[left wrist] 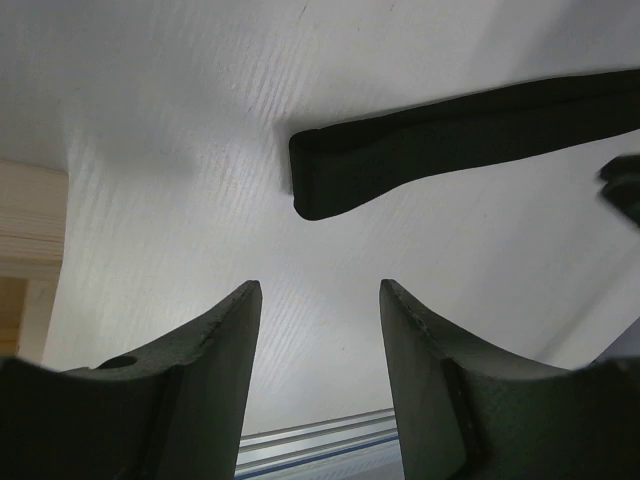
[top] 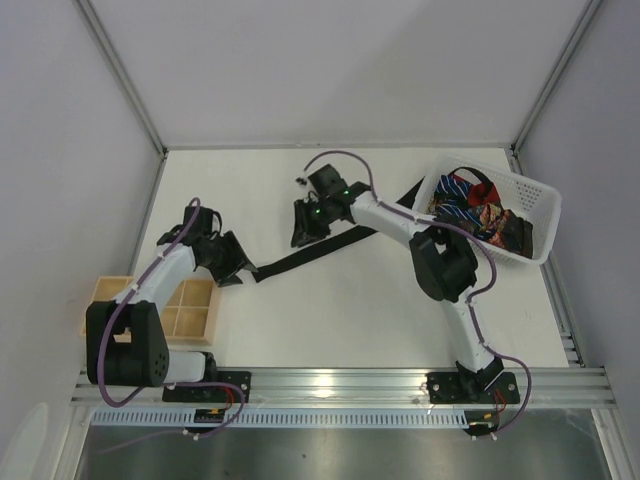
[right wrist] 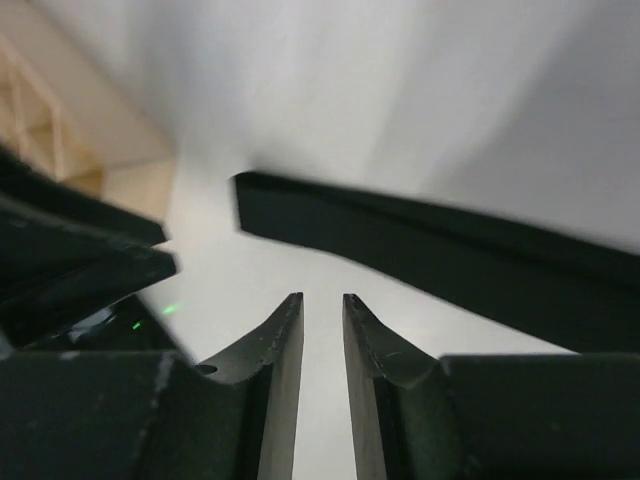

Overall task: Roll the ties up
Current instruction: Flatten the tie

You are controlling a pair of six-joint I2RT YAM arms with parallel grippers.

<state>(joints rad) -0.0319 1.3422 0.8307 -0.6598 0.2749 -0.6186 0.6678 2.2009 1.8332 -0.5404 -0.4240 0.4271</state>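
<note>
The left gripper [left wrist: 320, 330] sits low over the table [top: 350, 320] with its 2 fingers wide apart and nothing between them. Just beyond the fingertips, in the upper middle of the left wrist view, is the blunt near end of the black tie [left wrist: 420, 150]. That end may be doubled over once, though this cannot be told for sure. The right gripper [right wrist: 322, 320] is separated by only a thin slit and holds nothing, hovering just beside the tie's edge further along its length.

From above, the tie lies stretched flat in a diagonal from centre left up toward the white basket [top: 540, 215] at the upper right. No coil shows anywhere along it. At least 2 more ties [top: 470, 205] lie bunched inside the basket, striped and patterned. A wooden tray [top: 190, 315] at the lower left appears to hold no rolled tie in the cells that show.

By this view the task is barely begun: 1 tie is laid out and not yet rolled, the rest untouched
</note>
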